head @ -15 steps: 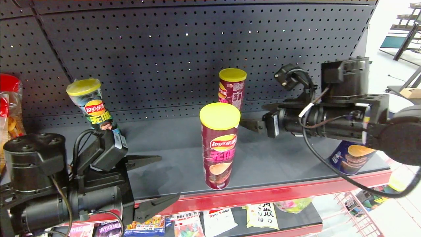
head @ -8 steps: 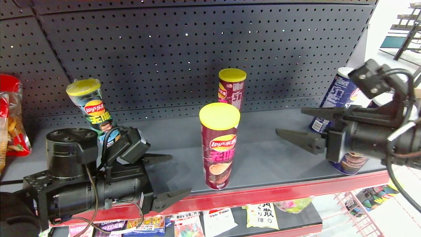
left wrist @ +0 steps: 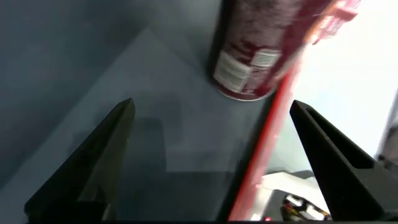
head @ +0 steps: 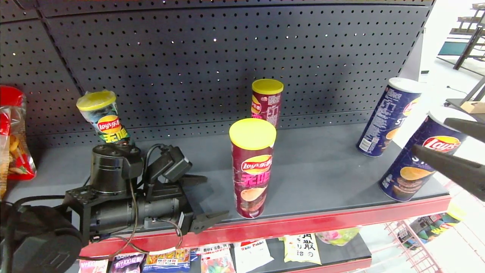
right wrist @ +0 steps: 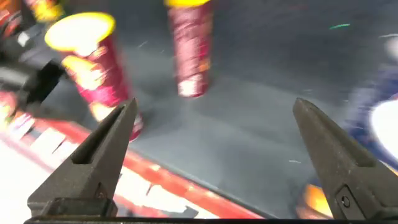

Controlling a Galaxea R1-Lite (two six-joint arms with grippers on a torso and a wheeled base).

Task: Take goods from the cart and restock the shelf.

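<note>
Several chip cans stand on the grey shelf (head: 314, 178). A maroon can with a yellow lid (head: 252, 170) is near the front edge, and a second maroon can (head: 266, 100) stands behind it. A teal can (head: 106, 117) leans at the back left. Two blue cans (head: 386, 117) (head: 416, 167) stand at the right. My left gripper (head: 210, 199) is open and empty, low over the shelf just left of the front maroon can (left wrist: 261, 43). My right gripper (head: 430, 134) is open and empty at the right edge, in front of the nearer blue can; its wrist view looks at both maroon cans (right wrist: 93, 68) (right wrist: 189, 53).
A perforated dark back panel (head: 227, 57) closes the shelf behind. The front lip is red (head: 322, 223). Red snack bags (head: 11, 132) sit at the far left. Snack packets (head: 250, 254) lie on the lower shelf, and a red wire rack (head: 413, 242) is at the bottom right.
My right arm has pulled back to the right, off the shelf, uncovering both blue cans. My left arm has slid right along the shelf front, closer to the front maroon can.
</note>
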